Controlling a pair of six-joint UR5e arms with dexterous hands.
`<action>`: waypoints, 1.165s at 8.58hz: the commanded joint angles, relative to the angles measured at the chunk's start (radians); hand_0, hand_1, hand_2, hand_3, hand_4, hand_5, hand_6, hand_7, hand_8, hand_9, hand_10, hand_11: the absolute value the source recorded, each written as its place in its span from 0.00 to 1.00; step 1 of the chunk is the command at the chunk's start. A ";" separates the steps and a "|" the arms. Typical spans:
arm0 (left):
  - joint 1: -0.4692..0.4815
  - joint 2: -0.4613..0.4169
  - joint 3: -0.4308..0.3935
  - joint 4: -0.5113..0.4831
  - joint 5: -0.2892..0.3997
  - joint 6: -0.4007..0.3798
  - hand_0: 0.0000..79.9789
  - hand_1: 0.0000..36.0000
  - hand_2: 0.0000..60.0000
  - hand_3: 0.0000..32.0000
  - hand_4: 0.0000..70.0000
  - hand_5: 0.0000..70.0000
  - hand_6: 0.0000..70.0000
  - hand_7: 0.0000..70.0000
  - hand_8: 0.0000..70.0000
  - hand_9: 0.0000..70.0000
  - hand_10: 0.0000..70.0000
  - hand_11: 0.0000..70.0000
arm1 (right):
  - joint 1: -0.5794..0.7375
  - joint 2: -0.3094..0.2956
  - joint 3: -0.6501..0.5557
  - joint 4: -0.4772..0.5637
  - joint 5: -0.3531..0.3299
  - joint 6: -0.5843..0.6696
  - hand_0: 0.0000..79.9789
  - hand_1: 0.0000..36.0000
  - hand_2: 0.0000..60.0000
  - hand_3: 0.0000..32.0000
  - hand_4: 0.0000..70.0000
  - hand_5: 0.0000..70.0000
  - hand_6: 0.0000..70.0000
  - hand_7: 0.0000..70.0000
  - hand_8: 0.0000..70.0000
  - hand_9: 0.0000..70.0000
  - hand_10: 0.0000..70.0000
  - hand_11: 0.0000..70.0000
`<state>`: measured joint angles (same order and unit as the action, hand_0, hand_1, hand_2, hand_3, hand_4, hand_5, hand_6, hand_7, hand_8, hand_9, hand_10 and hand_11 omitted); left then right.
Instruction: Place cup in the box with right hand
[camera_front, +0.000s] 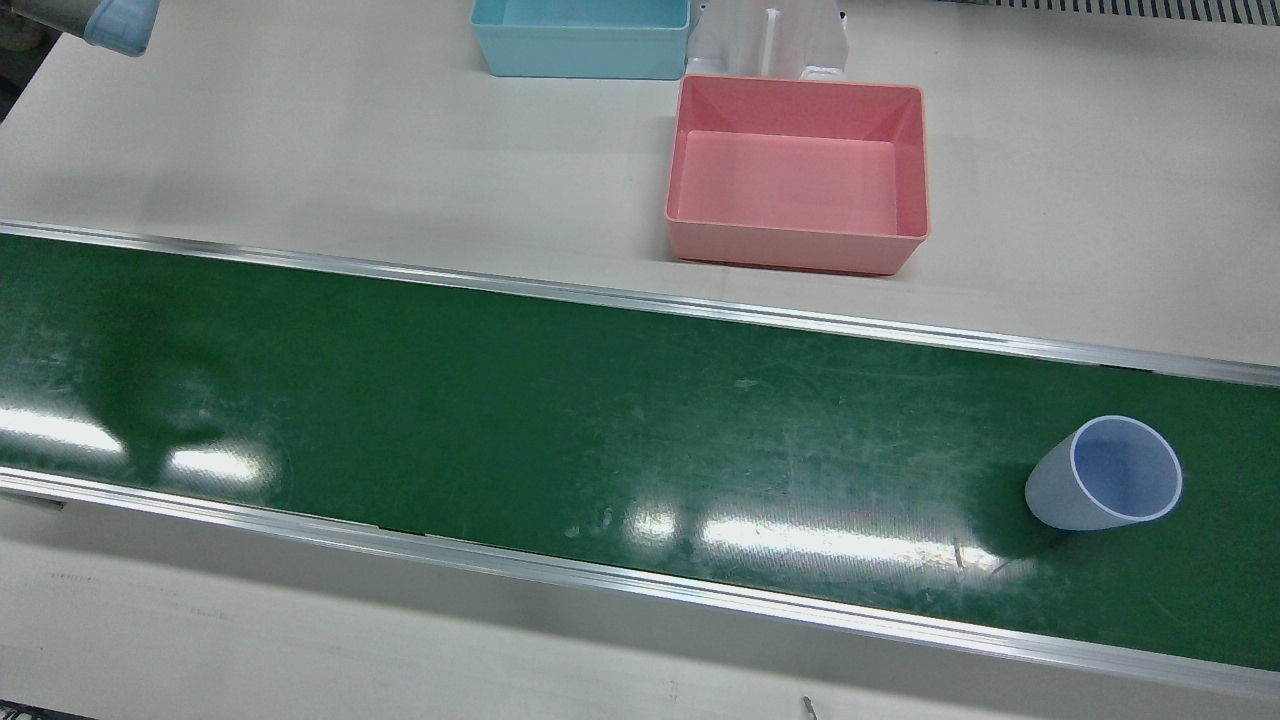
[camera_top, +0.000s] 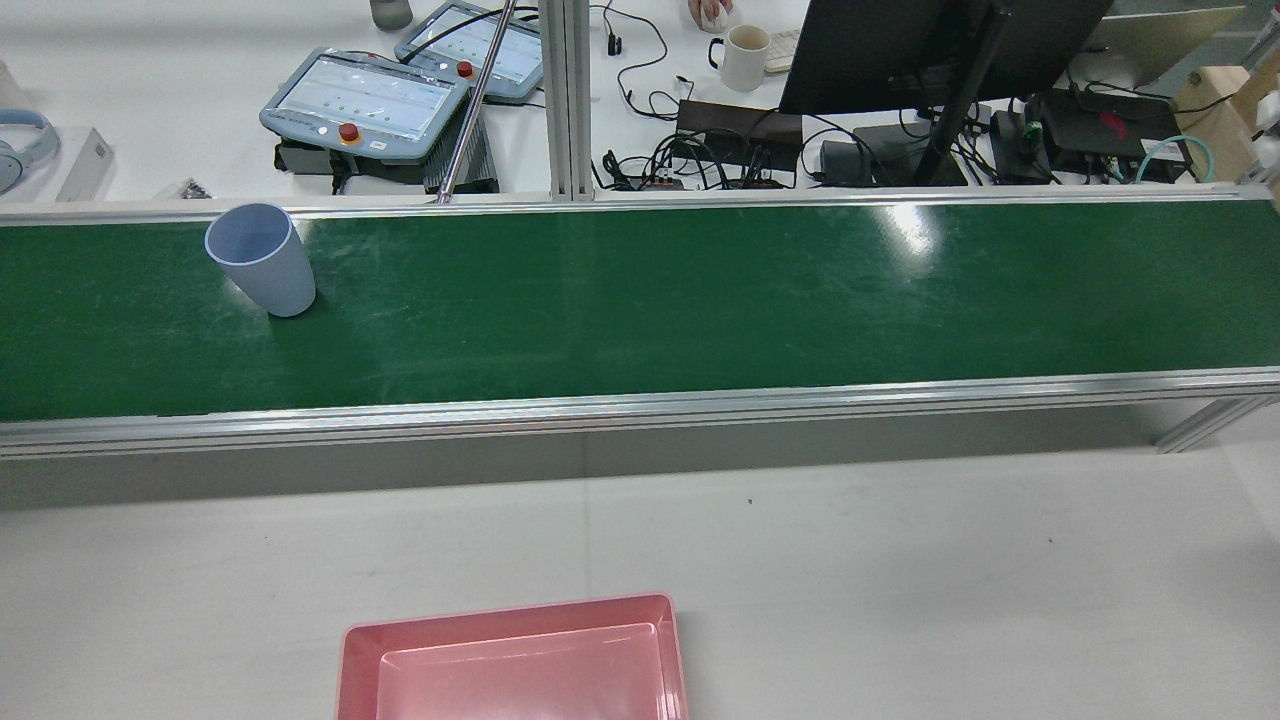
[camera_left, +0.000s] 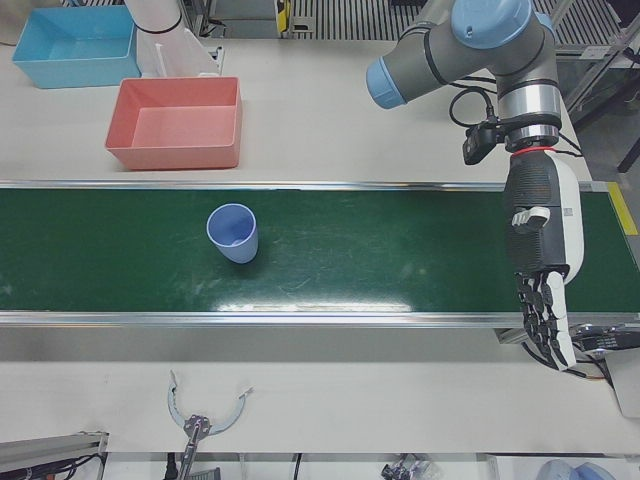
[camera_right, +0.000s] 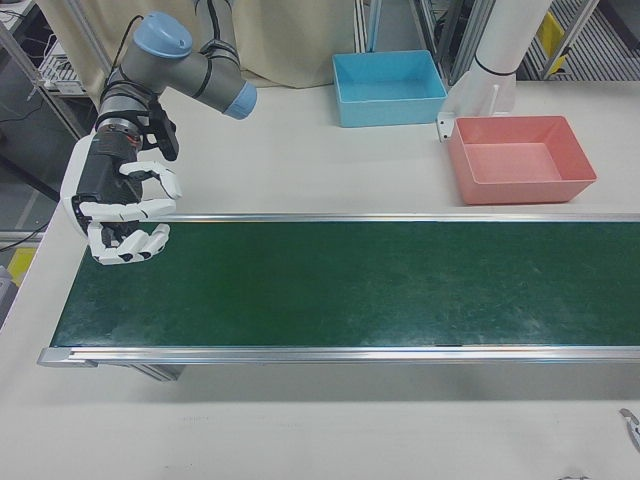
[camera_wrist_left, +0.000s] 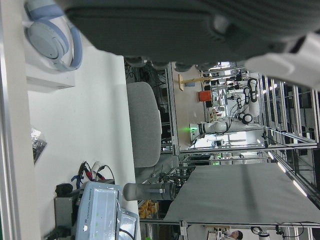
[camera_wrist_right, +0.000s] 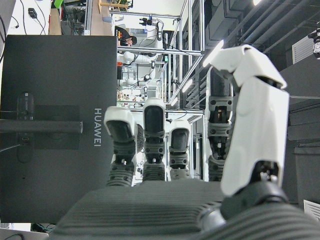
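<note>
No part of the task is judged to be done yet. The cup (camera_left: 233, 233) stands upright on the green conveyor belt (camera_left: 380, 250), mouth up and empty, untouched by either hand. In the rear view it is seen at the belt's left end, towards the far edge; in the front view it is at the right end.

The right hand (camera_right: 120, 213) is held over the opposite end of the belt, well apart from the cup. Its fingers (camera_right: 128, 250) are curled loosely inward with gaps between them, and nothing is held. In the right hand view the fingers (camera_wrist_right: 154, 135) are seen apart against a dark monitor (camera_wrist_right: 50, 125), with no cup in sight.

The left hand (camera_left: 541, 265) hangs at its own end of the belt, fingers extended nearly level and slightly spread, clamped on nothing.

The pink box (camera_front: 798, 255) sits empty on the white table (camera_front: 300, 150) on the robot's side of the belt, near the middle of the station. A blue box (camera_front: 580, 60) lies just beyond it.

Everything is judged to remain: the cup must come within the right hand's reach or be reached for, grasped, lifted, carried over the belt rail and released into the pink box.
</note>
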<state>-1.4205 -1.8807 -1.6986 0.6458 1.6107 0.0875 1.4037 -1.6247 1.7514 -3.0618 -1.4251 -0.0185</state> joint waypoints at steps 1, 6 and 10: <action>0.000 0.000 0.000 0.000 0.000 0.001 0.00 0.00 0.00 0.00 0.00 0.00 0.00 0.00 0.00 0.00 0.00 0.00 | 0.001 0.000 0.000 0.000 0.000 0.002 0.71 0.67 0.56 0.00 0.87 0.18 0.32 1.00 0.56 0.81 0.67 0.95; 0.000 0.000 -0.001 0.000 0.000 0.001 0.00 0.00 0.00 0.00 0.00 0.00 0.00 0.00 0.00 0.00 0.00 0.00 | 0.000 0.002 -0.001 0.000 0.000 0.000 0.71 0.67 0.56 0.00 0.88 0.18 0.32 1.00 0.56 0.82 0.67 0.95; 0.000 0.000 -0.001 0.000 0.000 0.000 0.00 0.00 0.00 0.00 0.00 0.00 0.00 0.00 0.00 0.00 0.00 0.00 | 0.000 0.002 0.000 0.000 0.000 0.000 0.71 0.67 0.56 0.00 0.87 0.18 0.32 1.00 0.56 0.81 0.66 0.94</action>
<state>-1.4205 -1.8806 -1.6992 0.6458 1.6107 0.0881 1.4036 -1.6234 1.7507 -3.0618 -1.4251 -0.0184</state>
